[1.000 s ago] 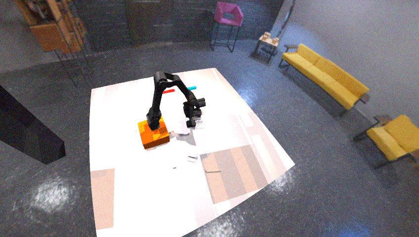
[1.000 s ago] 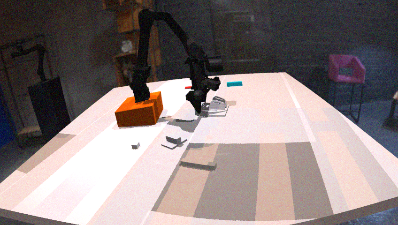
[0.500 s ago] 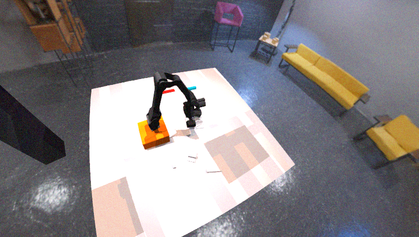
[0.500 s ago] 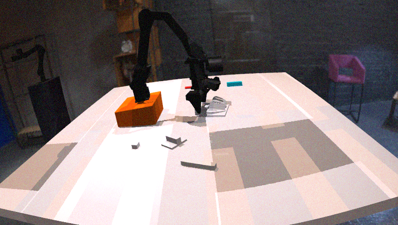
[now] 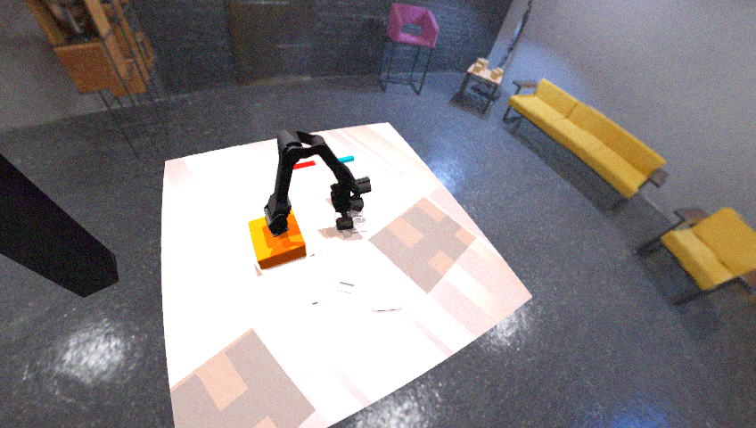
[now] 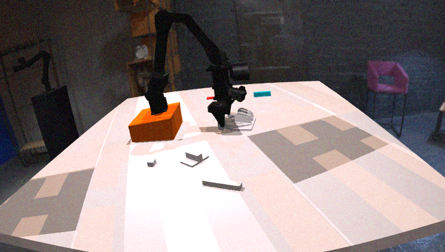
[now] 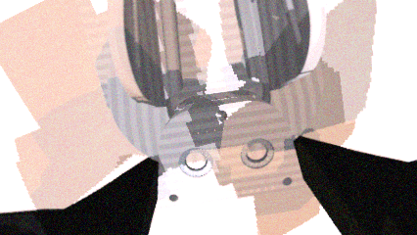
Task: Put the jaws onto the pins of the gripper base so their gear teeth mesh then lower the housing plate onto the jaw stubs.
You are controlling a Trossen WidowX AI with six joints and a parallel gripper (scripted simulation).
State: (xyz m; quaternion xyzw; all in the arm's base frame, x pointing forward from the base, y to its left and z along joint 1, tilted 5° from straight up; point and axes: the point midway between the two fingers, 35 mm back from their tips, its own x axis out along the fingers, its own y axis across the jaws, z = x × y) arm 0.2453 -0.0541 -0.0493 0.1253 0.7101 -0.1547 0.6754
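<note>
My gripper [image 5: 344,225] [image 6: 222,124] [image 7: 223,151] points down at the gripper assembly. Its fingers stand wide, shut on the opposite edges of the pale housing plate [image 7: 230,169]. Two round rings show in the plate between the fingertips, with two small dark dots nearer the camera. Two curved grey jaws [image 6: 245,112] run away from the plate, side by side with a gap; in the wrist view they are the left jaw [image 7: 143,54] and the right jaw [image 7: 284,46]. The thin gripper base [image 6: 253,125] lies under them on the table. The gear teeth are hidden, and glare hides whether the plate is fully seated.
The arm stands on an orange block [image 5: 281,251] [image 6: 152,132]. A red bar [image 5: 304,164] and a teal bar [image 5: 346,158] [image 6: 262,94] lie at the back. A small grey block [image 6: 151,162], an angled grey part [image 6: 194,157] and a long grey bar [image 6: 222,185] lie toward the front.
</note>
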